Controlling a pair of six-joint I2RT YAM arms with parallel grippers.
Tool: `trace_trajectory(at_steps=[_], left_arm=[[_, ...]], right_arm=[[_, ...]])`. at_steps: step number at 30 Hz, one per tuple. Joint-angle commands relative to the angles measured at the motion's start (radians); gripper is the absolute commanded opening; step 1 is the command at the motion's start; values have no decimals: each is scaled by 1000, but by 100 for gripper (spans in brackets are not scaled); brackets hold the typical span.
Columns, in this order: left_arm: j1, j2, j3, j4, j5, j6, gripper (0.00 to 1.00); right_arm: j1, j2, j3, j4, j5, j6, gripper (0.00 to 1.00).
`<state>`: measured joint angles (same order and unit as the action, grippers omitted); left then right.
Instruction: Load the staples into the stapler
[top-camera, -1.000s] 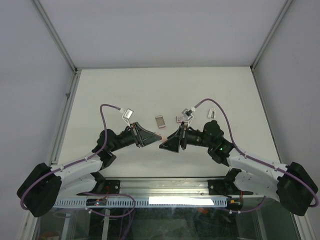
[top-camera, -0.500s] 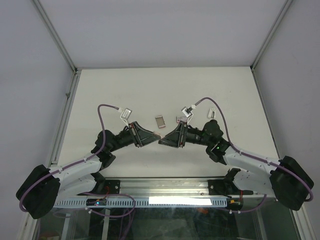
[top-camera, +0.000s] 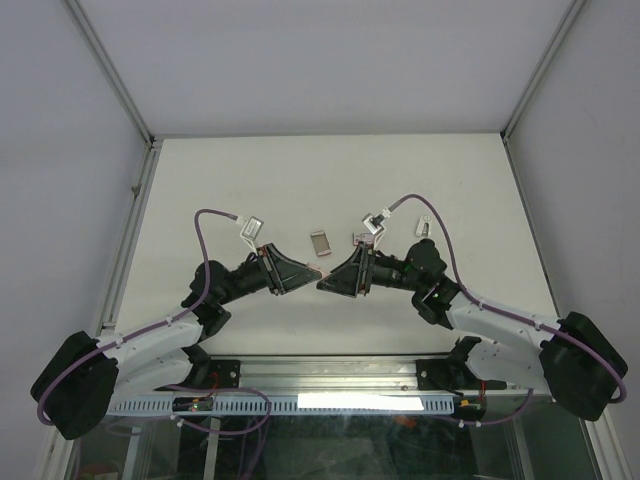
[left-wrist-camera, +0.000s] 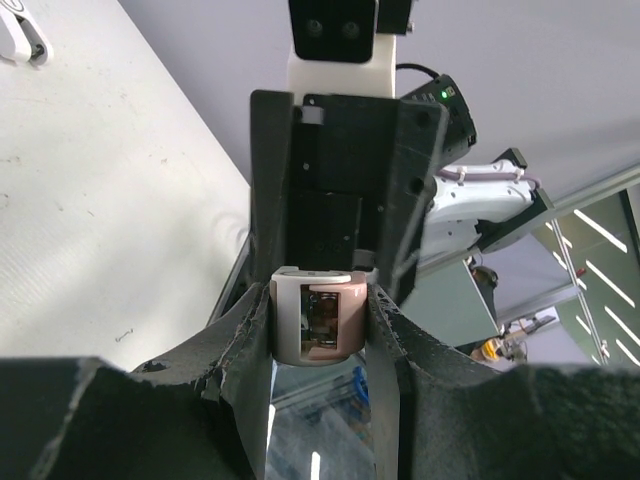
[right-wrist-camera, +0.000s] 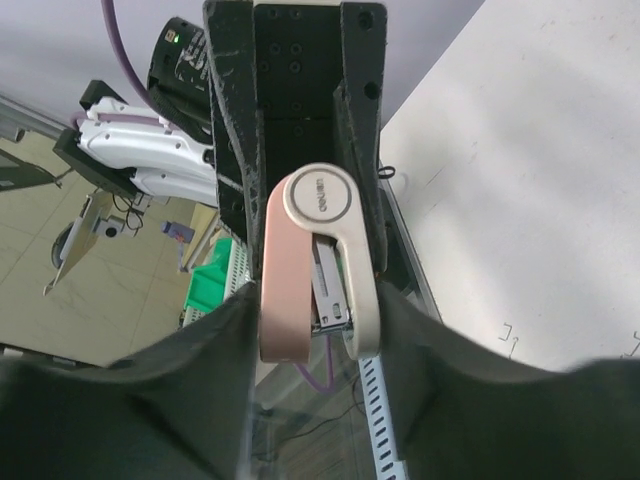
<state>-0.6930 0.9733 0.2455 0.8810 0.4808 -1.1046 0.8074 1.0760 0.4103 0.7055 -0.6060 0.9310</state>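
Right wrist view shows the stapler (right-wrist-camera: 318, 270) in the air with its round hinge end pointing away. Its pale pink half is on one side and its white half on the other, and the silvery magazine shows in the V between them. It is probably held open like this so the channel can take a strip. The right gripper (right-wrist-camera: 318, 292) has a finger close against each half, but whether it is pinching or only bracketing I cannot tell. From the opposite side the left gripper (left-wrist-camera: 320, 300) is closed on the stapler's flanks, so the two claws meet nose to nose. That looks like a handover or a shared hold to steady so small a thing. This happens over the middle of the counter (top-camera: 300, 170), nearer the near edge than the far one. The staples (top-camera: 320, 241) lie flat on the surface just beyond the meeting point, about midway between the left and right edges, with neither claw touching them. A small red-and-white piece (top-camera: 359, 238) lies near them toward the right edge. The hinge disc carries a short raised word, too small to read with certainty, and no other writing is legible.
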Motion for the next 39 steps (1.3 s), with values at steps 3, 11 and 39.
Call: trace_trajectory(at_steps=[3, 11, 39], left_arm=[[0, -27, 0, 36, -52, 15, 15], [0, -11, -26, -40, -145, -32, 17], [0, 79, -98, 112, -117, -126, 30]], right_arm=[[8, -11, 27, 55, -64, -9, 79], [7, 0, 18, 53, -25, 54, 74], [6, 91, -50, 189, 118, 254, 53]])
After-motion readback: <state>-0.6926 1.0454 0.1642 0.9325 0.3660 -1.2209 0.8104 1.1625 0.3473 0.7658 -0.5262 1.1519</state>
